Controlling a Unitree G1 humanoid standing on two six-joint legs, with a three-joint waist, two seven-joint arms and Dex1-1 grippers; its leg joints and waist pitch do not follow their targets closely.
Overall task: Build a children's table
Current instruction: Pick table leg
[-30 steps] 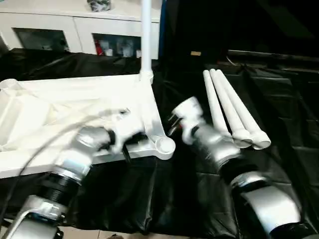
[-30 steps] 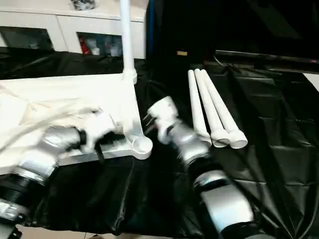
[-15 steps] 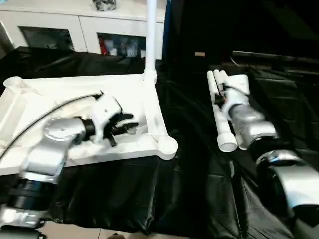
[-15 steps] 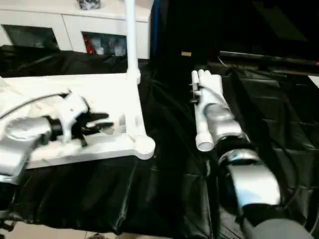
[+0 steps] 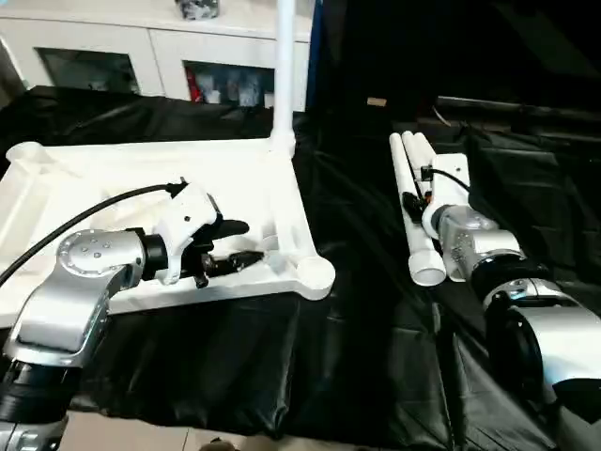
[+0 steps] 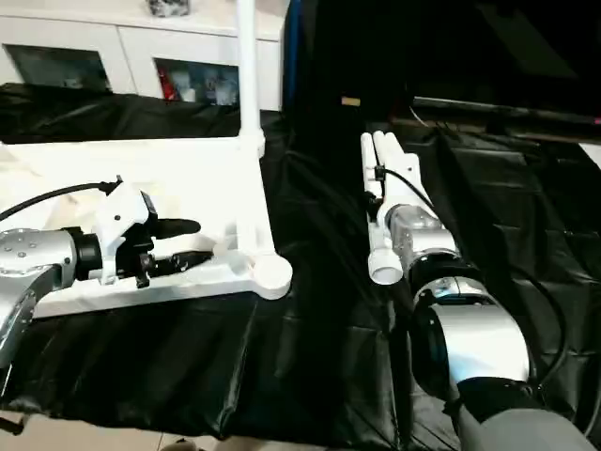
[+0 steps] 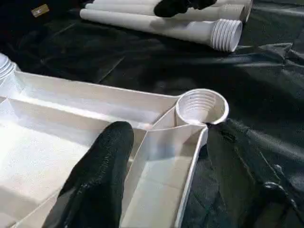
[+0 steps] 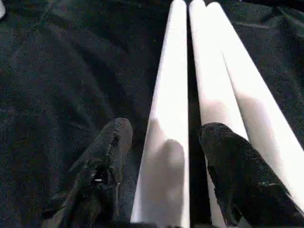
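- While the tabletop (image 5: 141,178) lies underside up on the black-draped worktop (image 5: 357,310) with one leg (image 5: 284,66) already upright in its far corner socket, the head view shows the left tool (image 5: 230,242), fingers spread and empty, over the ribbed tray beside the vacant near socket (image 5: 315,274).
- Same view: three loose legs (image 5: 413,188) lie side by side to the right, long axes running away from the robot; the right tool (image 5: 418,193) sits over them, the nearer arm. A white cabinet (image 5: 141,47) stands behind.
- Left wrist view: the threaded socket (image 7: 202,105) lies just ahead between the fingers (image 7: 102,171).
- Right wrist view: the released fingers (image 8: 102,161) straddle the nearest leg (image 8: 166,142) along its length; its neighbours crowd one side.
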